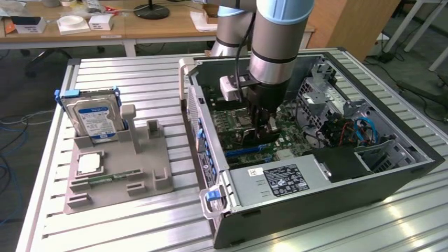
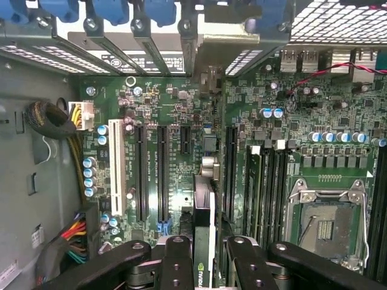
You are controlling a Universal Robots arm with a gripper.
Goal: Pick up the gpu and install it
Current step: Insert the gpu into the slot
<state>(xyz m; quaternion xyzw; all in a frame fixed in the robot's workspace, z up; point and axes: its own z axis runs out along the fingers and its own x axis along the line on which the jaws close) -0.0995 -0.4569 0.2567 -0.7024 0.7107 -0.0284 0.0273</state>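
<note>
The open computer case is lying on the slatted table, the arm reaching down inside it. The gripper is clamping the gpu edge-on, holding it upright just over the motherboard slots.

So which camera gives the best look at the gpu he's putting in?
The wrist view. The gpu stands edge-on between the tool's fingers, over the motherboard slots, so its alignment is plain. In the exterior view, the gpu is a dark card under the arm, inside the case.
</note>
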